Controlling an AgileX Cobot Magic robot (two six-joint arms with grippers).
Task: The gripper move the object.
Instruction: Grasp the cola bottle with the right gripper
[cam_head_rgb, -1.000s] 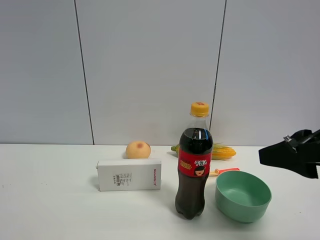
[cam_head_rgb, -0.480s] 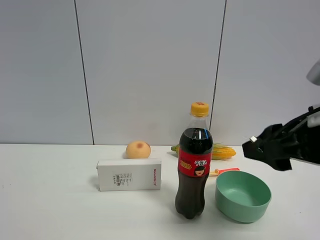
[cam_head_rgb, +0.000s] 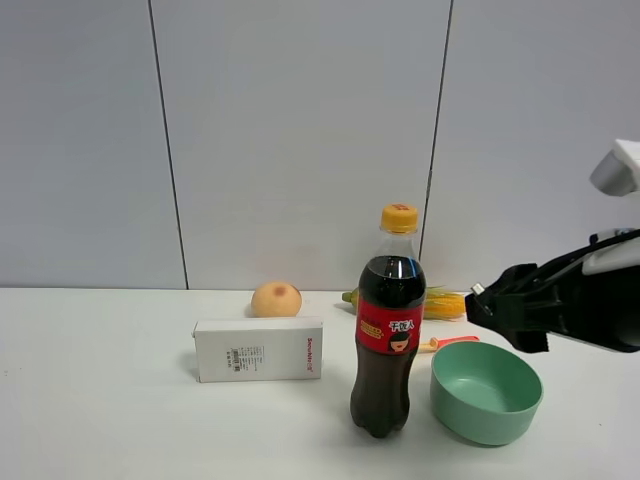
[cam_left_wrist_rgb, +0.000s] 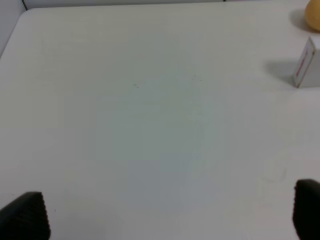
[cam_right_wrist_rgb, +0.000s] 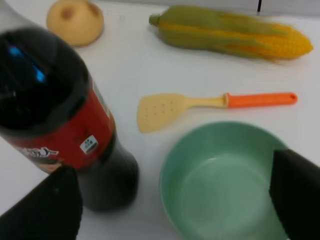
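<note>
Upright on white tabletop: tall clear plastic cola bottle, yellow-capped; round green bowl just beside at 3 o'clock. Above bowl, black right end effector, fingers spread apart. Risks clipping bowl or toppling bottle if contact lands high.

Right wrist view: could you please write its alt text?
An open black gripper frames a red-labelled plastic cola bottle beside an empty green bowl; beyond lie an orange-handled yellow spatula, a corn cob and a round tan fruit.
</note>
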